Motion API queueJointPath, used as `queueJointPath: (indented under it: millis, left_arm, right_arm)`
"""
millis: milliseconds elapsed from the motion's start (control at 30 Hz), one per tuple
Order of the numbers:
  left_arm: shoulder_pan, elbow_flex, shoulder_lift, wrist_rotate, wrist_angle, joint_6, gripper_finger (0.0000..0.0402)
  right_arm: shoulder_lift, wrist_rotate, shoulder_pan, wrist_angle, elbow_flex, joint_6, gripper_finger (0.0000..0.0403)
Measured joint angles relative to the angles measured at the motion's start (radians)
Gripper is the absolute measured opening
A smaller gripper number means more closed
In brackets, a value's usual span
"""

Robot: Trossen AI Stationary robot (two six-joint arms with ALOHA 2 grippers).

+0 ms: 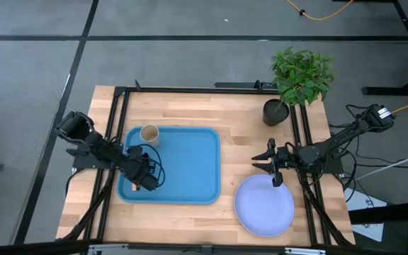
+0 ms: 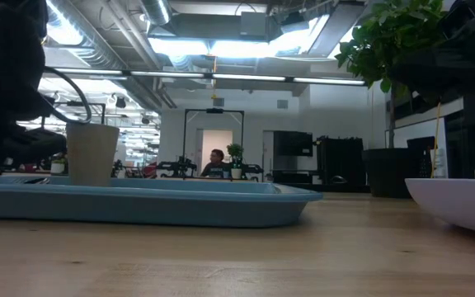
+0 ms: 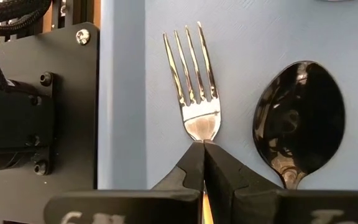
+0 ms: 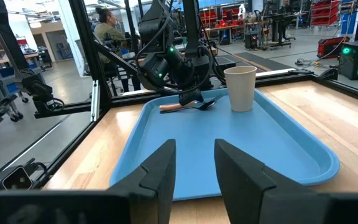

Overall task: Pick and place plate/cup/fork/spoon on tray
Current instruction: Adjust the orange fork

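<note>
Your left end effector [image 3: 202, 149] was clamped on the fork [image 3: 194, 87] at its neck, over the tray's [image 1: 190, 163] 8 o'clock corner, beside the one spoon [image 3: 300, 118]; the fork looked light, stiff and slippery, best pinched there. One cup [image 1: 149, 134] stood at the tray's 11 o'clock corner. Your right end effector [image 1: 269, 164] stood apart at the one plate's [image 1: 264, 207] 12 o'clock rim on the table [image 1: 239, 113]; the plate looked rigid, so grip its rim.

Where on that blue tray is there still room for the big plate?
The tray is bare across its middle and right side. Its left side is crowded: the cup in the far corner, the fork and spoon under the left gripper.
</note>
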Motion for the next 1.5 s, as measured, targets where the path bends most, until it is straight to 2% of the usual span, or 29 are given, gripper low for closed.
queueJointPath:
  millis: [367, 967, 1067, 1333, 1500]
  left_arm:
    - [-0.025, 0.02, 0.0, 0.076, -0.016, 0.0, 0.0]
    - [-0.043, 0.03, 0.0, 0.085, -0.036, -0.003, 0.0]
    - [-0.043, 0.059, 0.0, 0.089, -0.07, -0.001, 0.0]
    - [-0.043, 0.18, -0.001, 0.085, -0.335, 0.0, 0.0]
    - [-0.048, 0.218, -0.001, 0.06, -0.294, -0.001, 0.0]
  right_arm:
    - [0.0, 0.0, 0.0, 0.0, 0.0, 0.0, 0.0115]
    - [0.0, 0.0, 0.0, -0.004, 0.0, -0.003, 0.0115]
    - [0.0, 0.0, 0.0, -0.005, 0.0, -0.003, 0.0115]
    - [0.0, 0.0, 0.0, -0.006, 0.0, -0.002, 0.0115]
    - [0.0, 0.0, 0.0, -0.007, 0.0, -0.002, 0.0115]
